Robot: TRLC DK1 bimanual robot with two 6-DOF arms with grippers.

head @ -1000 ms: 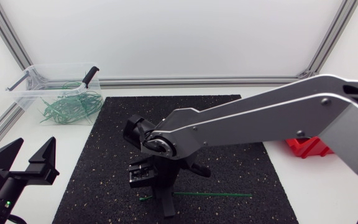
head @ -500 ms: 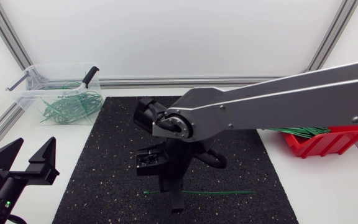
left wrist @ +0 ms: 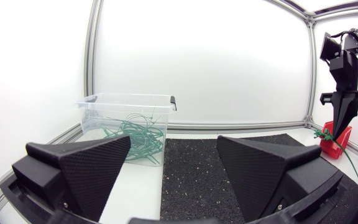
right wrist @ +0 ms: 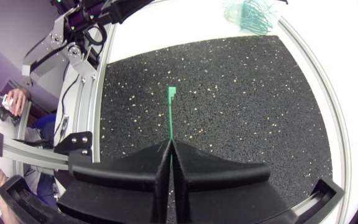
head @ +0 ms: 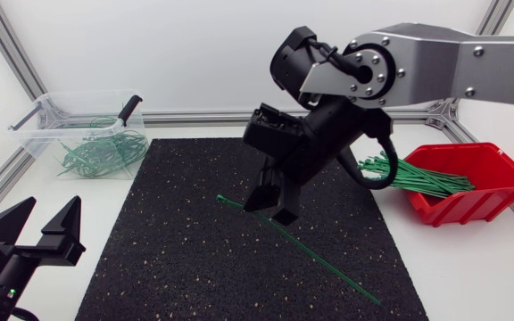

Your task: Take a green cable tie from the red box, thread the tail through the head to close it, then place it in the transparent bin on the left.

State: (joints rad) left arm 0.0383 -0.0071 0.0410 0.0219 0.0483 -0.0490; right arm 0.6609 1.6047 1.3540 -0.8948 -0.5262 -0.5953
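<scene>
My right gripper hangs above the middle of the black mat, shut on a green cable tie. The tie is off the mat and slants: its head sticks out a short way to the left, its long tail runs down to the front right. In the right wrist view the tie juts out ahead of the shut right gripper. The red box of green ties stands at the right. The transparent bin at the back left holds several closed ties. My left gripper stands open at the front left, holding nothing.
A black clip sits on the bin's rim. The left wrist view, over the open left gripper, shows the bin ahead on the white table and the right gripper far off with the tie.
My right arm has risen from the mat's front and swung back to the right, lifting the tie off the mat. The red box has come into full view. My left arm has stayed put.
</scene>
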